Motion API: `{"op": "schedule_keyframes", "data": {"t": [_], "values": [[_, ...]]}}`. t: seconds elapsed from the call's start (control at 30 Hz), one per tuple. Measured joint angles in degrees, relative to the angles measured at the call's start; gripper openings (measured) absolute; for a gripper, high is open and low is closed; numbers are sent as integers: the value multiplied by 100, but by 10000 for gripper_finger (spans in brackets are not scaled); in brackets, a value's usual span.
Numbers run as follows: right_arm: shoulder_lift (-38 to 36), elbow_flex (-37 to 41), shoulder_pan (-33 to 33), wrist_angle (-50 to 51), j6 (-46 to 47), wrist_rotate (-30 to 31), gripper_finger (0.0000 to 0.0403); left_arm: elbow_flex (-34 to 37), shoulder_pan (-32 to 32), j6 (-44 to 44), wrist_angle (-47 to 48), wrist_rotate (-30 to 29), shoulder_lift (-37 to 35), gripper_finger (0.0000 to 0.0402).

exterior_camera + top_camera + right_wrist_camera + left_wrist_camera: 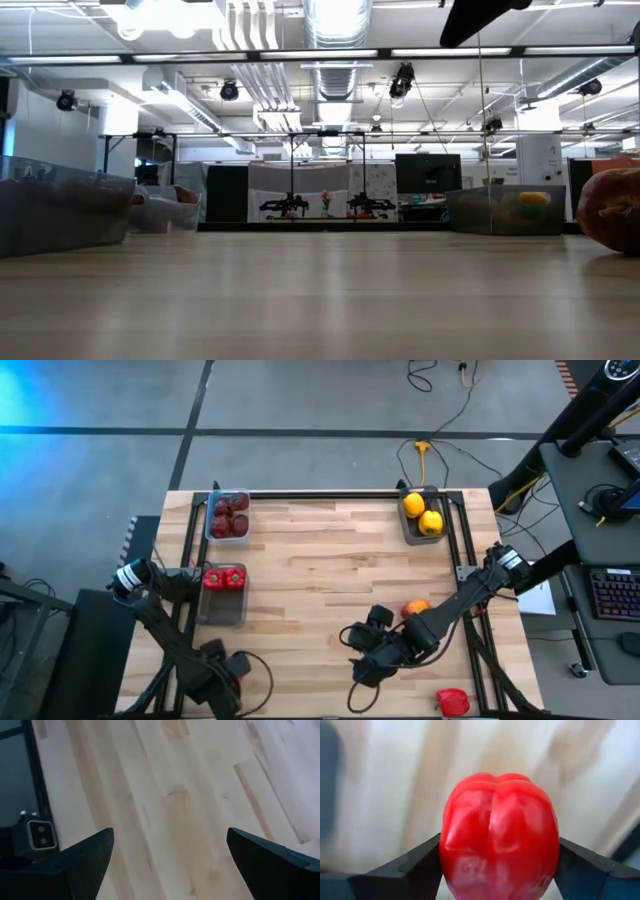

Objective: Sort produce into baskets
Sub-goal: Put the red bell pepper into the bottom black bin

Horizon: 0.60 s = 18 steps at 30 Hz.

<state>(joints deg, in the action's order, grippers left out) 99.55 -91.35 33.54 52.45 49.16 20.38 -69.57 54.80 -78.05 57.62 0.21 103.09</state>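
We count three baskets (pixel 227 538) on the table, about four maroon, two yellow, two red inside, while the left gripper (pixel 497 865) clasps another red pepper (pixel 499 837) and the right gripper (pixel 170 860) gapes empty.

far-left bin (pixel 228 517): round pieces (pixel 230 516) inside | far-right bin (pixel 421 518): two fruits (pixel 422 513) inside | left-edge bin (pixel 222 600), nearer than far-left bin: two peppers (pixel 224 578) at its far end | table (pixel 320 580): one fruit (pixel 416 607) right of centre, beside right arm | one pepper (pixel 452 701) at near-right edge
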Motion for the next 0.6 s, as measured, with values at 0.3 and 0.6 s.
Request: {"op": "schedule_keyframes", "data": {"t": [0.3,0.6], "values": [[0,0,223,0,534,3,380,-69,-210,709,-247,-1833,48,363],[0,0,233,-4,687,13,380,10,151,390,-250,-3118,273,397]]}}
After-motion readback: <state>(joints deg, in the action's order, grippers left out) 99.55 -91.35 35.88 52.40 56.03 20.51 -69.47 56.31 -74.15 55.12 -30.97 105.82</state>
